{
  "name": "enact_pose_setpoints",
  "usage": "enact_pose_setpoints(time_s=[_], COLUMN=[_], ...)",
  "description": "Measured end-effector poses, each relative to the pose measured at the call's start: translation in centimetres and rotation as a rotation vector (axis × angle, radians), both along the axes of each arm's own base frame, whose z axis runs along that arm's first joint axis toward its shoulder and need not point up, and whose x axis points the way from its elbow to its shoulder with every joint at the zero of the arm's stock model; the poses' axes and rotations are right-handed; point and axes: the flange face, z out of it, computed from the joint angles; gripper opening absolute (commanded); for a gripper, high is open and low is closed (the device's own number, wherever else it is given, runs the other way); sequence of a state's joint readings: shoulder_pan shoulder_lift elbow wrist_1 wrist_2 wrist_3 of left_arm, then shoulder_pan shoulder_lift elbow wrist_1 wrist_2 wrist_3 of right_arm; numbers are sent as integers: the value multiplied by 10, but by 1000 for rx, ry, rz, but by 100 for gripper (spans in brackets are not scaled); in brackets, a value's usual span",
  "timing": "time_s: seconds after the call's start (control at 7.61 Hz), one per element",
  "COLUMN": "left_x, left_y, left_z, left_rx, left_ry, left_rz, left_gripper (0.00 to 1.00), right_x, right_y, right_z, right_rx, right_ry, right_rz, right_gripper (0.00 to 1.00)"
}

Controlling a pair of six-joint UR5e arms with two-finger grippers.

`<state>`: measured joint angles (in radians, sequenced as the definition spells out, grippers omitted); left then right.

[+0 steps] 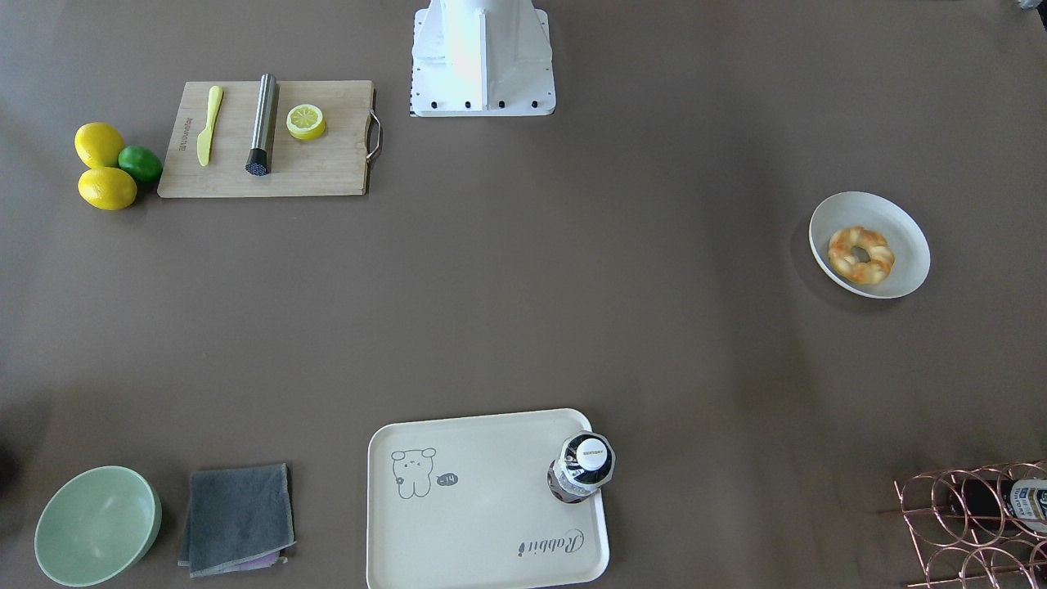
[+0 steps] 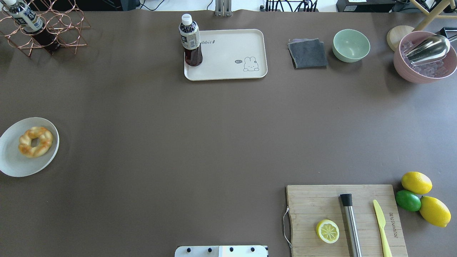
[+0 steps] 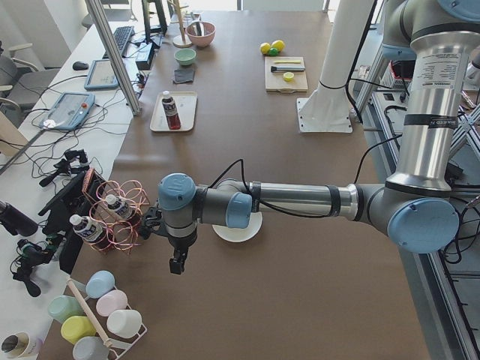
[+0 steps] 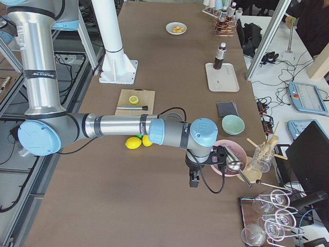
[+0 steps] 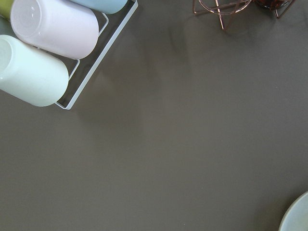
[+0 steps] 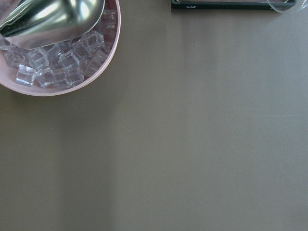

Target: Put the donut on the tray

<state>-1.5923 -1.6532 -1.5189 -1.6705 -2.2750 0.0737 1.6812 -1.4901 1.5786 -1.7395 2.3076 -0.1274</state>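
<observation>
Left gripper [image 3: 178, 264] and right gripper [image 4: 194, 181] appear in side views only, can't tell open or closed. Donut [image 2: 35, 141] sits on plate [image 2: 14, 165], far left; tray [image 2: 232, 53] top centre. Nothing started yet

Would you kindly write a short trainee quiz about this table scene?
1. True or false: the twisted golden donut lies on the round white plate.
2. What stands on the cream rectangular rabbit tray? A) green bowl B) dark drink bottle C) grey cloth
3. Fill in: on the wooden cutting board, the steel cylinder lies between the lemon half and the yellow ___.
Key: 1 true; 2 B; 3 knife.
</observation>
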Motion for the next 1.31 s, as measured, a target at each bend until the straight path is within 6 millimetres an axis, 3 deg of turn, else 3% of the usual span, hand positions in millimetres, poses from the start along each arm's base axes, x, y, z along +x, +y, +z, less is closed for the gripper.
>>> enact_pose_setpoints(time_s=[0.92,1.31], left_x=[0,0], left_y=[-3,10], left_z=[-15,12], left_rx=[61,38], left_ry=[-5,-20], left_rz=[2,3], left_gripper=[98,98], right_x=[-1,0], right_y=[4,2], right_z=[4,2], right_rx=[-8,-2], right_ry=[-3,-3], right_rz=[0,0], right_gripper=[100,100])
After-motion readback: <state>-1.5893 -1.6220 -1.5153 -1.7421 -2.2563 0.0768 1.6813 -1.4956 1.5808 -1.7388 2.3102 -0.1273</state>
